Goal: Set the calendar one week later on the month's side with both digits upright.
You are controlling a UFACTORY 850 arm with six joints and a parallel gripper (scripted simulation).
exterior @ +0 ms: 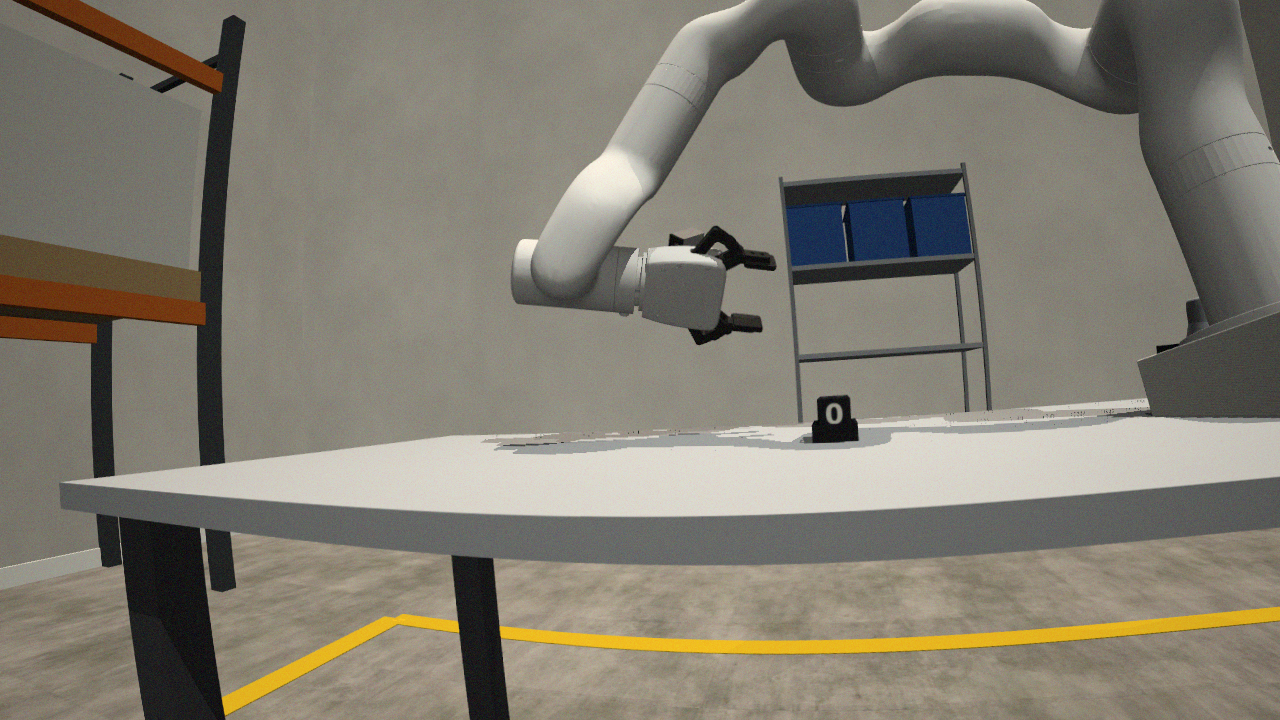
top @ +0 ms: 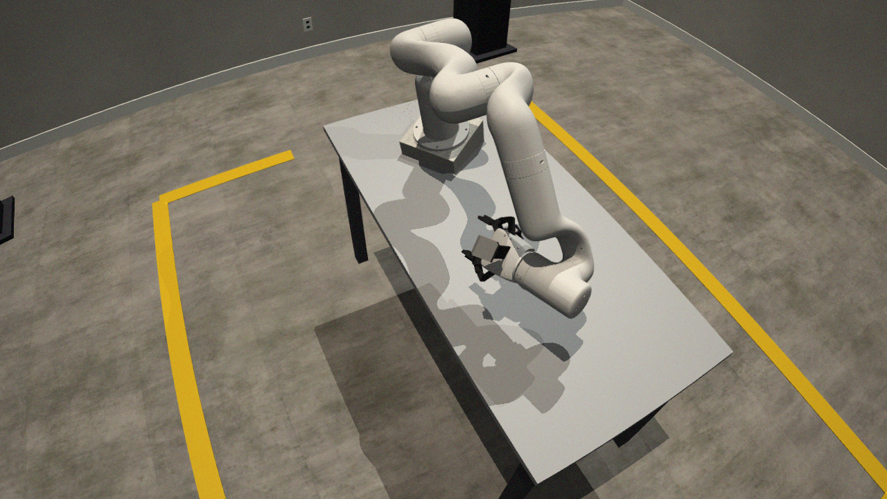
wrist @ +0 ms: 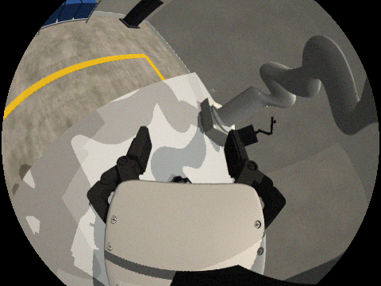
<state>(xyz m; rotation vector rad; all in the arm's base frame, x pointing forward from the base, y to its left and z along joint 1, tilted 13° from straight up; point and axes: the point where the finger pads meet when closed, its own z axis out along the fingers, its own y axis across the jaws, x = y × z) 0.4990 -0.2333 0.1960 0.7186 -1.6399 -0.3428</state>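
Even, moderately bright overhead lighting casts sharp-edged, layered arm shadows across the table (top: 651,347); frames sharp, wrist view circular with strong fisheye bending and black corners.

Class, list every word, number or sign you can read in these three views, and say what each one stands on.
"0": white digit on the black cube of the calendar on the table, exterior view.
The month's name and any second digit are not readable in any view.
No other text shows; the blue boxes are blank.

Grey walls (exterior: 402,179), mottled floor (top: 93,310), yellow floor tape (top: 177,347), metal shelf unit (exterior: 968,268), blue bins (exterior: 877,228).
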